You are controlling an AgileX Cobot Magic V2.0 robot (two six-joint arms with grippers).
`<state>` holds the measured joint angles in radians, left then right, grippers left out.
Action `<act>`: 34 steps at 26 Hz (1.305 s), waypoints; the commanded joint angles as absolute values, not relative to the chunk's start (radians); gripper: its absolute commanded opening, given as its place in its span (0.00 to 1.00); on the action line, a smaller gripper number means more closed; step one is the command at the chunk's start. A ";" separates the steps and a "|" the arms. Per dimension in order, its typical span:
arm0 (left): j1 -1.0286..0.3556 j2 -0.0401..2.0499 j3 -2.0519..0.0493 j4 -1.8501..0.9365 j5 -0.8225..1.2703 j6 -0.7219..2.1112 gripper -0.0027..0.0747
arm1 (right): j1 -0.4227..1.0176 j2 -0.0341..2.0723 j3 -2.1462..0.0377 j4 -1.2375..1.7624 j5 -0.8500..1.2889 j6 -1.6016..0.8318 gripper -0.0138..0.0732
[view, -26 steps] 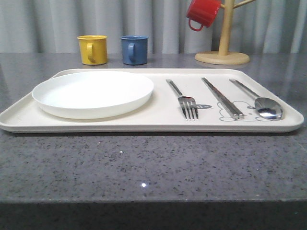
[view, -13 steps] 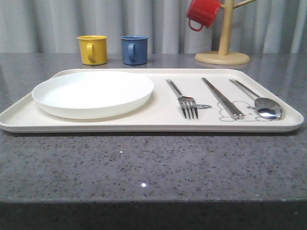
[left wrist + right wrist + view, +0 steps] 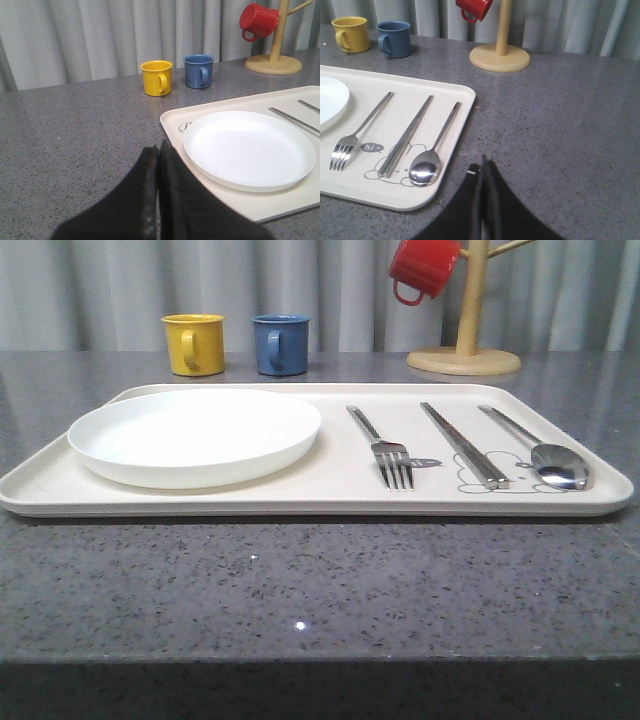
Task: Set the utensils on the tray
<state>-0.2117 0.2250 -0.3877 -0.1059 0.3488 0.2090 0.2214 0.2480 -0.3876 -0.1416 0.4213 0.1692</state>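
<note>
The cream tray (image 3: 330, 495) lies across the grey table. On its right half lie a silver fork (image 3: 385, 450), a pair of flat chopsticks (image 3: 462, 443) and a spoon (image 3: 545, 454), side by side. The right wrist view has the fork (image 3: 357, 131), chopsticks (image 3: 407, 135) and spoon (image 3: 436, 147) on the tray (image 3: 395, 197). My right gripper (image 3: 482, 165) is shut and empty, over bare table just right of the tray's near right corner. My left gripper (image 3: 158, 152) is shut and empty, just left of the tray (image 3: 172, 122).
A round white plate (image 3: 195, 435) fills the tray's left half. Behind the tray stand a yellow mug (image 3: 193, 343) and a blue mug (image 3: 280, 343). At the back right a wooden mug tree (image 3: 465, 345) holds a red mug (image 3: 422, 267). Grey curtain hangs behind.
</note>
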 commanded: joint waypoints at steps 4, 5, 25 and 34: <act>-0.211 0.235 -0.416 -0.119 0.266 0.200 0.01 | 0.219 0.257 -0.413 -0.159 0.335 0.161 0.08; -0.211 0.235 -0.416 -0.119 0.266 0.200 0.01 | 0.219 0.257 -0.413 -0.159 0.335 0.161 0.08; -0.146 0.142 -0.296 0.074 0.229 -0.037 0.01 | 0.219 0.257 -0.413 -0.159 0.335 0.161 0.08; -0.053 -0.023 -0.053 0.074 0.141 -0.037 0.01 | 0.219 0.257 -0.413 -0.159 0.335 0.161 0.08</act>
